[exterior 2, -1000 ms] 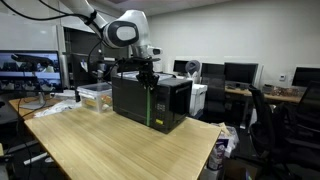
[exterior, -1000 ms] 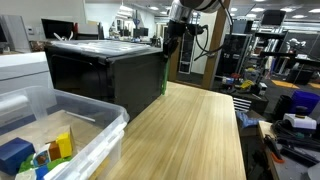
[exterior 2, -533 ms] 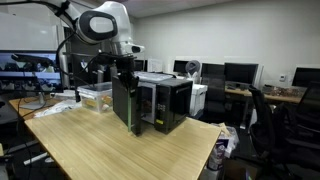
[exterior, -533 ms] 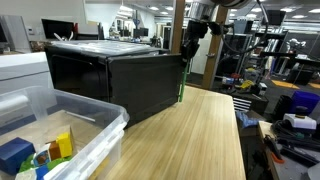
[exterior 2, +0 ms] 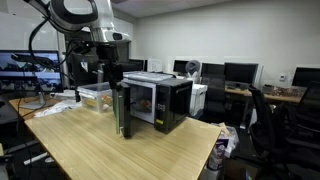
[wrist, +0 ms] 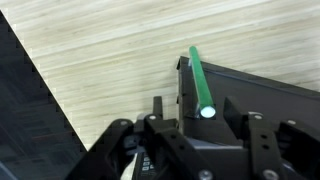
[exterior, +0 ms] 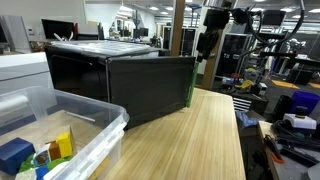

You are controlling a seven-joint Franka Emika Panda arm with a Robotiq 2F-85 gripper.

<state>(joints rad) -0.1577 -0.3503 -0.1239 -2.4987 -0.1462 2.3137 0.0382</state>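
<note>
A black microwave [exterior: 85, 70] stands on a wooden table [exterior: 190, 140] and shows in both exterior views [exterior 2: 165, 100]. Its door [exterior: 150, 88] stands swung wide open, with a green handle bar [exterior: 188, 92] along its free edge. In an exterior view the door [exterior 2: 122, 108] points toward the table's front. My gripper [exterior: 207, 45] hangs at the door's top outer corner. In the wrist view the gripper [wrist: 205, 118] is open, and its fingers straddle the top end of the green handle [wrist: 198, 75] with gaps on both sides.
A clear plastic bin [exterior: 95, 135] with coloured items sits beside the microwave and also shows behind it [exterior 2: 95, 97]. A white appliance [exterior: 20, 70] stands behind the bin. Desks, monitors and chairs [exterior 2: 270, 110] surround the table.
The microwave door has swung from almost shut to wide open. My gripper has moved along with its handle edge, away from the microwave body.
</note>
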